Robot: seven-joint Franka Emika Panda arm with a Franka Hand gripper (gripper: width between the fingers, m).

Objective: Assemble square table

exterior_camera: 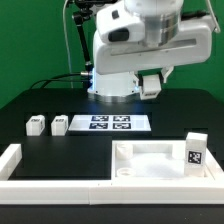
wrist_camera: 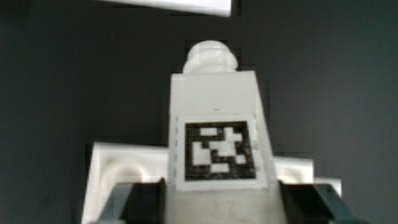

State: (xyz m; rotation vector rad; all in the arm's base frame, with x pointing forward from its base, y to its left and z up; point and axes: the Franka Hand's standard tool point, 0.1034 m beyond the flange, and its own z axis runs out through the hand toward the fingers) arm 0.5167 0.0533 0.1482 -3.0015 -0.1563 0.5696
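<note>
My pincer [wrist_camera: 222, 205] is narrowed onto the held leg [wrist_camera: 217, 110]. In the wrist view my fingers [wrist_camera: 134, 203] sit against its two sides, and the white block runs away from the camera, with its black-and-white tag toward the lens and a rounded stub at the far end. The exterior view shows my arm [exterior_camera: 150, 35] over the far part of the black table [exterior_camera: 185, 110], with the hand hanging above the surface, well apart from the other parts. The square slab [exterior_camera: 150, 160] lies flat near the table's near edge, toward the corner on the exterior view's right, with its raised notched corners up. The upright leg [exterior_camera: 195, 152] stands at the slab's corner on the exterior view's right, tag toward the camera; I cannot tell whether it is seated in the corner or only beside it. The outer loose leg [exterior_camera: 35, 124] and the inner loose leg [exterior_camera: 59, 124] sit near each other without touching, toward the table's edge on the exterior view's left. The marker board [exterior_camera: 105, 123] lies mid-table, just beside the inner loose leg. The border rail [exterior_camera: 12, 158] follows the near edge and turns at the corner on the exterior view's left. A pale shape behind the held leg in the wrist view is too blurred to tell what it is
</note>
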